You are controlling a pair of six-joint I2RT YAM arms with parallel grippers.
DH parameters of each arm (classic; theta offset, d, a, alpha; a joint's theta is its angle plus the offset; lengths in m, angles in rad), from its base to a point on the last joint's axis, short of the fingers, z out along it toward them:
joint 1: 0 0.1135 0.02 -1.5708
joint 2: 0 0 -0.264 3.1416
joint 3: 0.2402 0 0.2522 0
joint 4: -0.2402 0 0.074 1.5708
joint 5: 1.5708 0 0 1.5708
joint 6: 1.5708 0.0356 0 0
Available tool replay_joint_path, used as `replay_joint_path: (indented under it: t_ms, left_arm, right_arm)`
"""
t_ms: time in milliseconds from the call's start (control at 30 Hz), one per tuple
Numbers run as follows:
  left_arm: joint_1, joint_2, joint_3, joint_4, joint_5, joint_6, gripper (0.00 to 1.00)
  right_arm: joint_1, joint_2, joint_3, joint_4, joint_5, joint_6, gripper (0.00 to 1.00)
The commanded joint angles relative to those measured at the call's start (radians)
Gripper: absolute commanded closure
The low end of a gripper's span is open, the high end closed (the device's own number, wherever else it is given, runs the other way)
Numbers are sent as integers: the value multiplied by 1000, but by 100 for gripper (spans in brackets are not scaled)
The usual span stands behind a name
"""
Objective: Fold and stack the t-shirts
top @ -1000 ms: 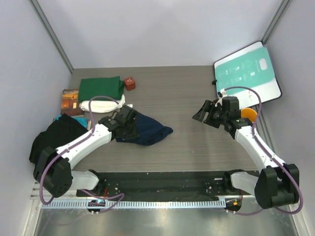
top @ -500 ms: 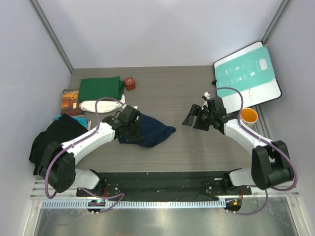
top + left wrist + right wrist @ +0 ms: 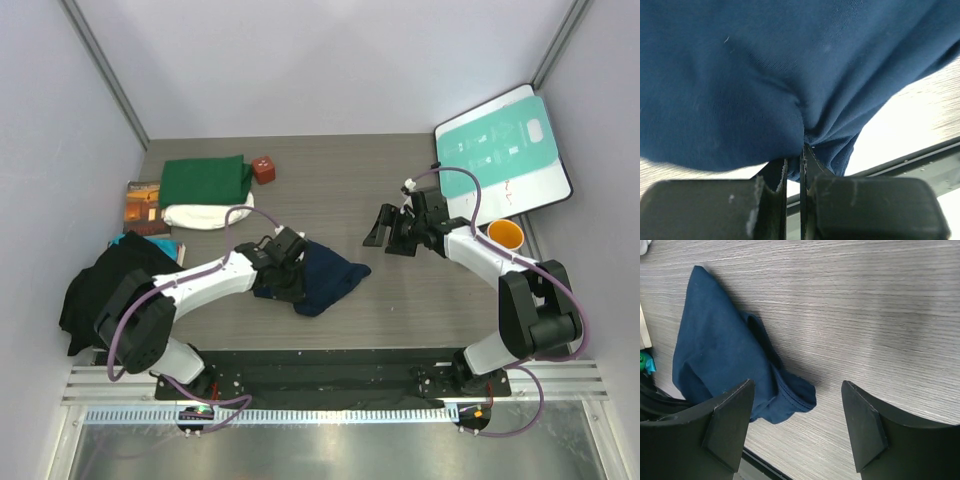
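Navy t-shirt (image 3: 328,282) bunched, centre-left; green t-shirt (image 3: 205,180), cream t-shirt (image 3: 205,215) folded, back-left.

The navy t-shirt (image 3: 765,75) is soft, matt knit cloth with a fine weave, a few lint specks and puckered folds where the left gripper (image 3: 794,162) pinches it. That gripper is matt black plastic with scuffed, pale edges. The right gripper (image 3: 796,390) has the same dull black, smooth-faced finish. The table (image 3: 400,290) looks like grey wood-grain laminate, matt with a slight sheen. At 10 o'clock on it, the green t-shirt (image 3: 205,180) and cream t-shirt (image 3: 205,215) are matt cloth. The board (image 3: 505,150) at 2 o'clock is smooth and printed. A brushed metal sheet (image 3: 320,455) at 6 o'clock shines dully.
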Motion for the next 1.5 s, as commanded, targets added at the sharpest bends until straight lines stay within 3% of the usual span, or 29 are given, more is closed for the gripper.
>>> replay_joint_path:
  t_ms: [0,667,1467]
  left_arm:
    - [-44,54,42,2,14,9,100]
    - [-61,36,64,-7,-34,0,100]
    - [-61,20,91,33,12,-47,100]
  right_arm:
    - [8,-13,25,12,6,-5,25]
    - [18,-52,0,-6,9,-26,24]
    - [17,-115,-29,-45,23,-63,24]
